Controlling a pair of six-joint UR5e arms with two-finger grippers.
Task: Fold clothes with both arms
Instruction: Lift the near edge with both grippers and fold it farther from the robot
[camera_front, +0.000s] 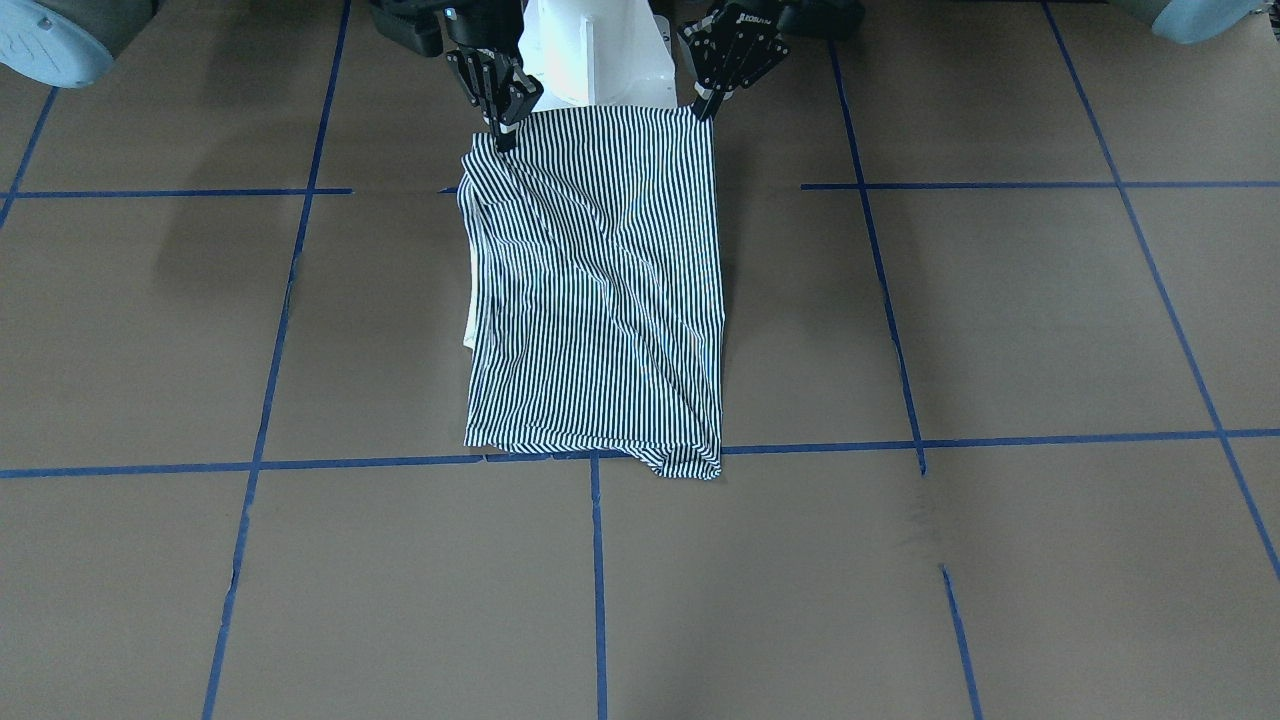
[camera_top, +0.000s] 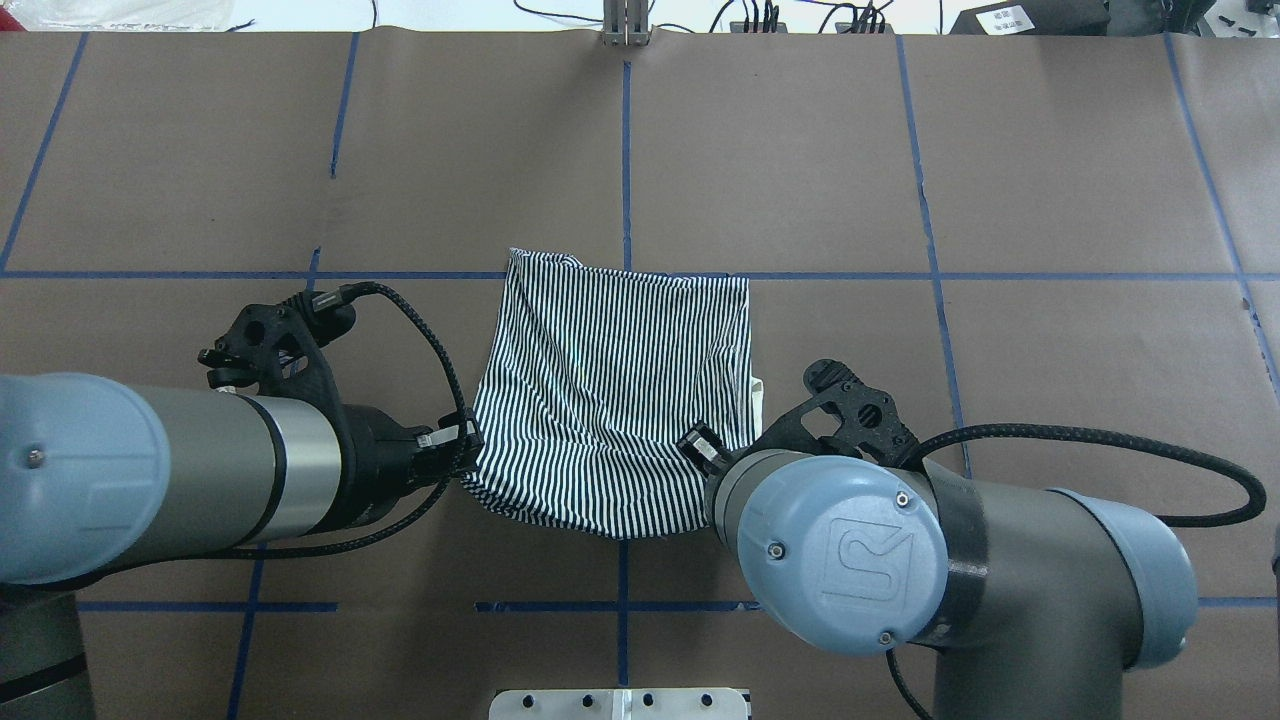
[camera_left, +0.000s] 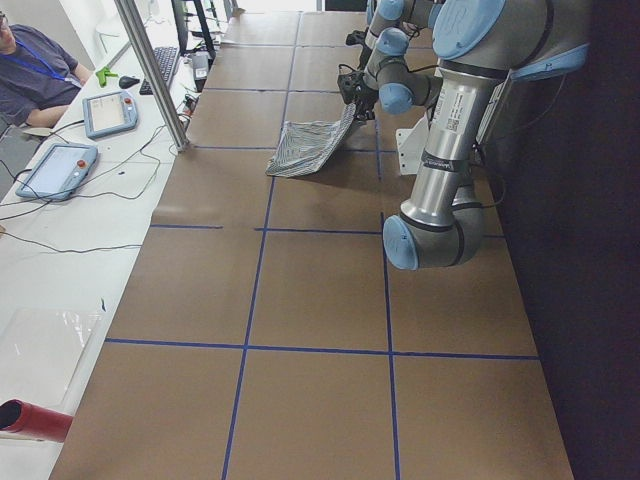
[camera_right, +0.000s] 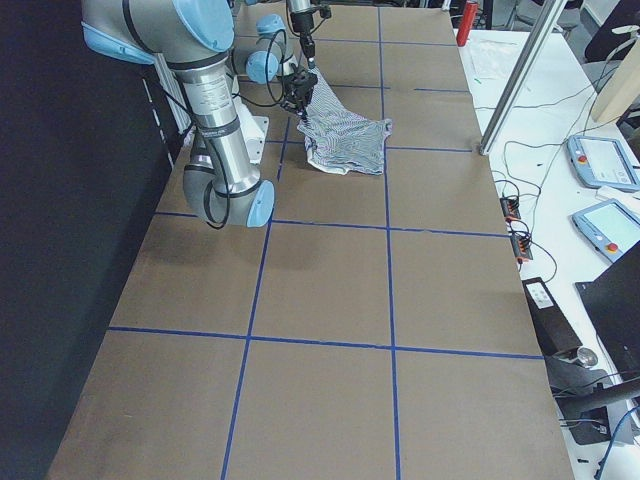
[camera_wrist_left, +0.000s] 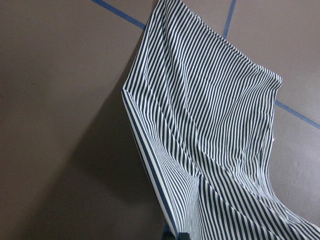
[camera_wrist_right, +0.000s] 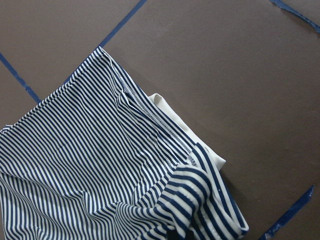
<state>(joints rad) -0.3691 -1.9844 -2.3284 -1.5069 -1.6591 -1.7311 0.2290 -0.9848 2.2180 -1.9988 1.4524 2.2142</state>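
The shirt (camera_top: 610, 400) — folded, thin-striped, a cream collar (camera_top: 758, 388) peeking at its right edge — lies mid-table (camera_top: 1050, 150), far hem along a blue tape line (camera_top: 850, 277), near corners lifted and clamped by the left gripper (camera_top: 465, 445) and the right gripper (camera_front: 503, 135) — white pedestal (camera_front: 590, 50) just behind.

A raised "UR" logo marks the blue joint cap (camera_top: 848, 553).

The polo shirt (camera_wrist_right: 75, 150) hides most of its cream collar (camera_wrist_right: 192, 134).
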